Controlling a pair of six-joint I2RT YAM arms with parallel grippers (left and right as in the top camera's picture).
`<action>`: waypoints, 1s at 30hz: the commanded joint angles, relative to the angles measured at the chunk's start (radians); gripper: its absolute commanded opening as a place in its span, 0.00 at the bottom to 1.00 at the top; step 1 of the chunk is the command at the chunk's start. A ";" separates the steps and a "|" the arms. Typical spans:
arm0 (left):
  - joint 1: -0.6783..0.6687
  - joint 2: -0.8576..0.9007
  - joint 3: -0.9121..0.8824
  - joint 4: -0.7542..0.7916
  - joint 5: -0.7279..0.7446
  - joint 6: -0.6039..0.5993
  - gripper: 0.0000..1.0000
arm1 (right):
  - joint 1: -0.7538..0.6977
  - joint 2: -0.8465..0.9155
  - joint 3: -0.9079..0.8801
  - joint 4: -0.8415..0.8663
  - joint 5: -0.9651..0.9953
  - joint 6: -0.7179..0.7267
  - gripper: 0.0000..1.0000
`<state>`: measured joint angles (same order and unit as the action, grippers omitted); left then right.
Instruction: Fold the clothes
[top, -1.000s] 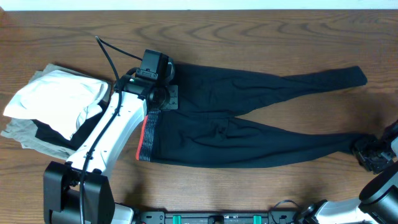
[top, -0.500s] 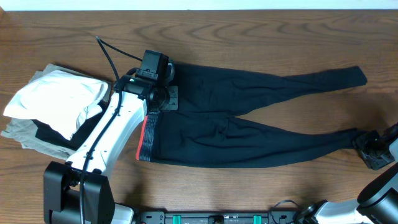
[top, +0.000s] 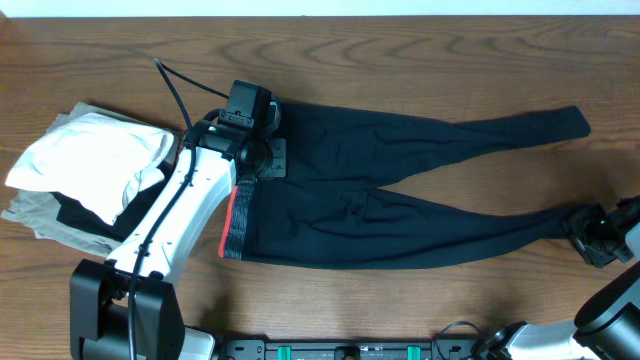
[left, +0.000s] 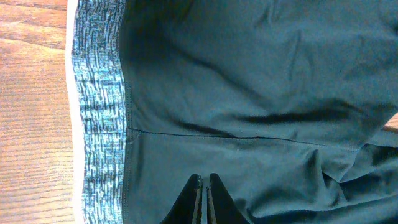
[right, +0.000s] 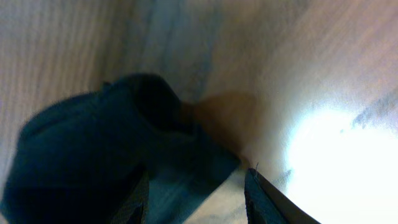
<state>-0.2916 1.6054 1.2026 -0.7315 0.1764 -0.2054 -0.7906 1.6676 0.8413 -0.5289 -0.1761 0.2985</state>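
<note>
The black trousers (top: 330, 170) lie flat across the table, with the red-and-grey waistband (top: 233, 222) at the left and both legs running right. My left gripper (top: 262, 148) is shut and hovers over the seat fabric (left: 249, 81) just right of the waistband (left: 99, 112). Its fingertips (left: 204, 180) are together with nothing visibly between them. My right gripper (top: 592, 236) sits at the end of the near leg, near the right edge. It stands open (right: 198, 186) with the leg's hem (right: 124, 143) lying between the spread fingers, blurred.
A pile with a white shirt (top: 95, 160) on a grey and a black garment (top: 40, 222) sits at the left. My left arm's white body (top: 180, 215) crosses between pile and waistband, with a black cable (top: 175, 90) running over it. The far leg's end (top: 570, 120) reaches towards the right edge.
The right gripper's jaws have spread wider and it has shifted slightly away from the front edge, at the near leg's end. The left arm and the trousers have stayed still.
</note>
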 joint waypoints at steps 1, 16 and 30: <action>-0.002 0.008 -0.011 -0.006 -0.012 0.011 0.06 | -0.001 0.032 -0.034 0.019 -0.004 -0.016 0.49; -0.002 0.008 -0.011 -0.010 -0.012 0.011 0.06 | -0.001 0.032 -0.083 0.106 0.004 -0.016 0.26; -0.002 0.008 -0.011 -0.009 -0.012 0.029 0.06 | -0.001 -0.026 -0.018 -0.046 -0.096 0.038 0.01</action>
<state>-0.2916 1.6054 1.2026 -0.7364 0.1764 -0.2035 -0.7910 1.6581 0.8085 -0.5213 -0.2268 0.3080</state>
